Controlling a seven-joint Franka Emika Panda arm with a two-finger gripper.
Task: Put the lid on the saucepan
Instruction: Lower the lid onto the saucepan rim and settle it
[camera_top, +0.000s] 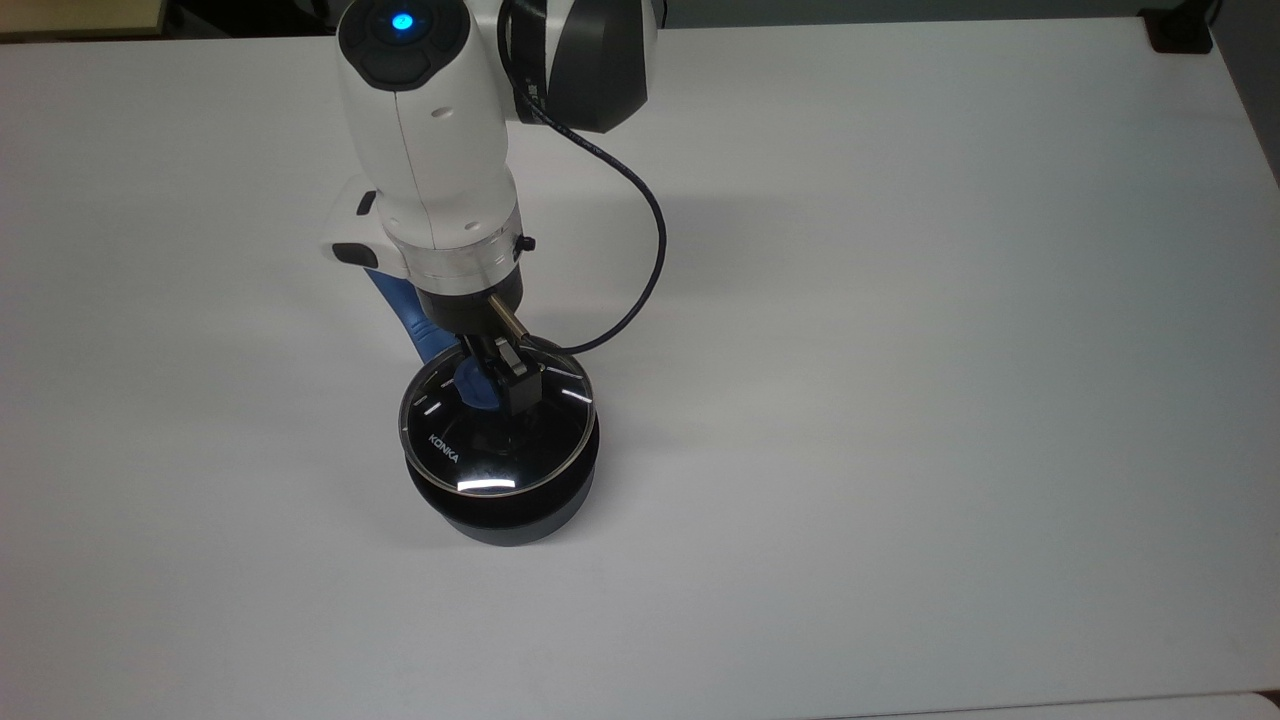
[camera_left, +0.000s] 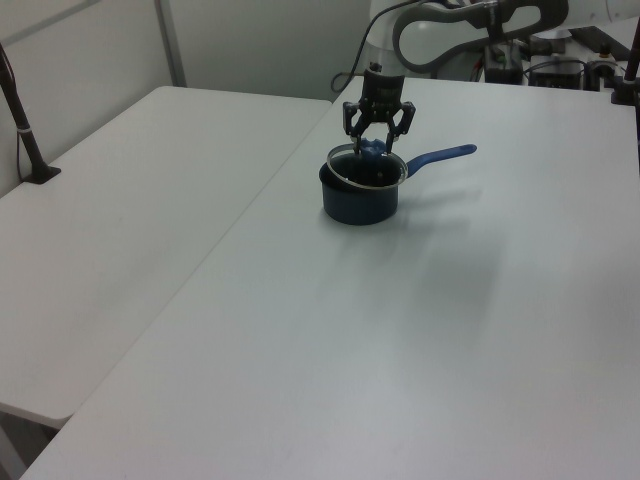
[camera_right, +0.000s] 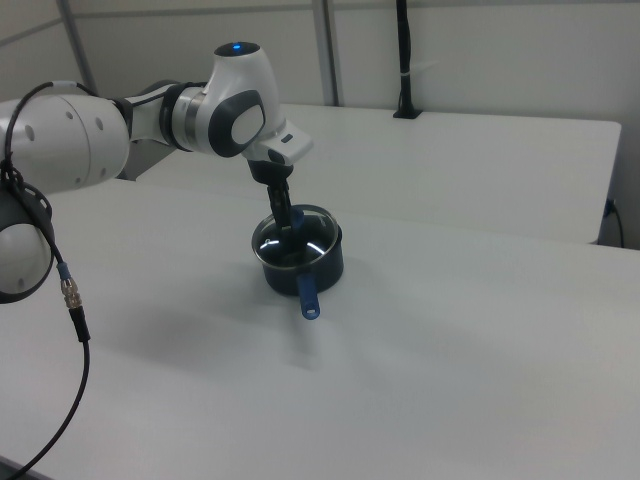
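One lid is held tilted and off-centre at the saucepan's mouth — gripper fingers pinching its blue knob. Best settle the rim evenly all round before letting go — then rise straight off the table.

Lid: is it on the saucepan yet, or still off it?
Not quite on yet. The lid covers the saucepan mouth, its rim tilted above the pan's on one side in the left view; it is not fully seated. The hand is at the knob.
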